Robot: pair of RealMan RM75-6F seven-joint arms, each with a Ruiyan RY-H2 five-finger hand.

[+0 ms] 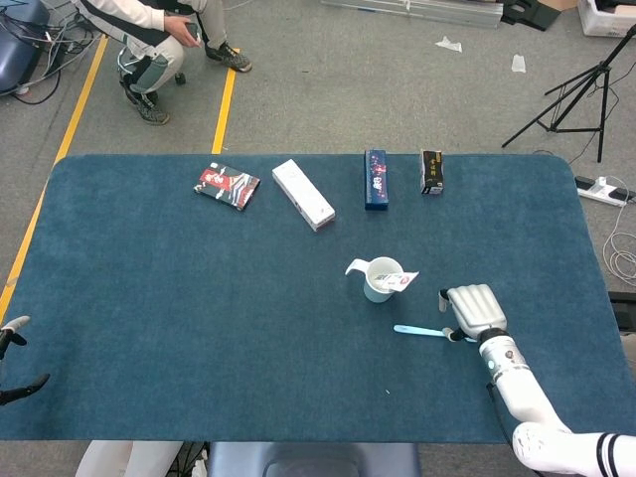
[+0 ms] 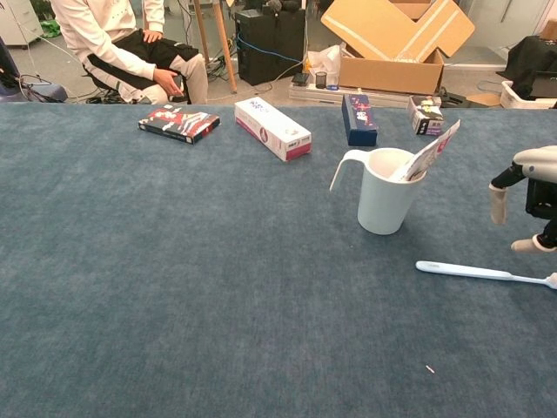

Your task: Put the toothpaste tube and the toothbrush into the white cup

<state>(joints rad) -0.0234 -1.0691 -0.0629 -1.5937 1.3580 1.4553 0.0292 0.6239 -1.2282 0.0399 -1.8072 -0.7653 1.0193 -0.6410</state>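
Observation:
The white cup (image 1: 381,280) (image 2: 383,193) stands upright right of the table's middle. The toothpaste tube (image 1: 401,281) (image 2: 430,153) leans inside it, its flat end poking out toward the right. A light blue toothbrush (image 1: 425,331) (image 2: 477,273) lies flat on the blue cloth just in front of the cup. My right hand (image 1: 473,310) (image 2: 527,196) hovers over the brush's right end, fingers spread, holding nothing. Only the fingertips of my left hand (image 1: 14,356) show at the table's front left edge, apart and empty.
Along the far side lie a red and black box (image 1: 227,187), a white box (image 1: 303,194), a blue box (image 1: 376,179) and a small dark box (image 1: 431,171). A person sits beyond the far left edge. A tripod (image 1: 581,94) stands off the far right corner.

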